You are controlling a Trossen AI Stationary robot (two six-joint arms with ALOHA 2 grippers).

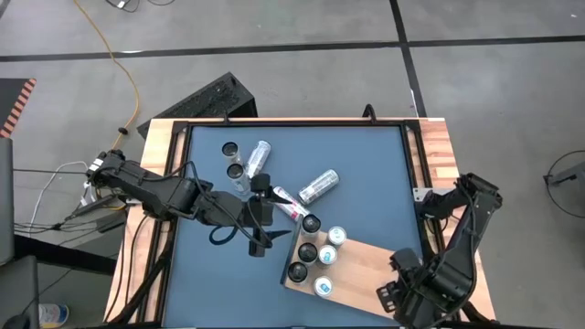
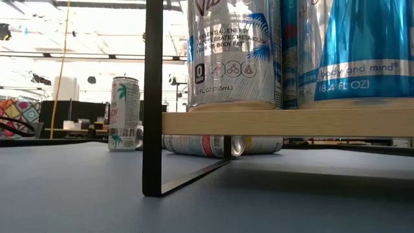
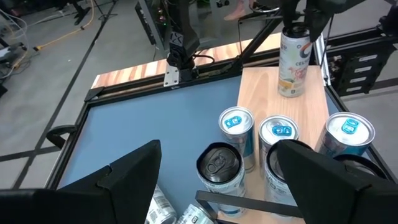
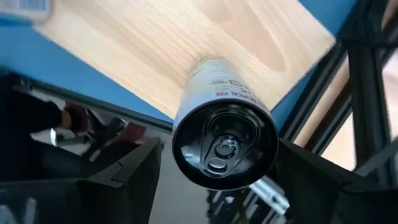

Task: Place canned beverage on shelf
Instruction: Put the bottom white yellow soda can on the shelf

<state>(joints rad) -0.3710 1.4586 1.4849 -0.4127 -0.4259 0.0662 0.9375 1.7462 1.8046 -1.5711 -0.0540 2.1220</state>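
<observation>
Right gripper [image 4: 219,155] is clasping the upright can [image 4: 224,106] between its wide-set dark fingers, at the shelf's [image 4: 143,50] 4 o'clock end; the shelf is sitting at the table's [image 1: 366,155] 5 o'clock. The can is a slim white metal cylinder with red print and a glossy black lid. The shelf is showing pale, flat, grained wood. Left gripper [image 3: 217,168] is gaping wide, empty, near centre

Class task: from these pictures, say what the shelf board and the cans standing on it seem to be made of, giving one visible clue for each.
Shelf: seemingly wood, pale and matte, with visible grain lines. Cans: probably thin metal with glossy printed sides; rimmed tops with pull tabs show.
</observation>
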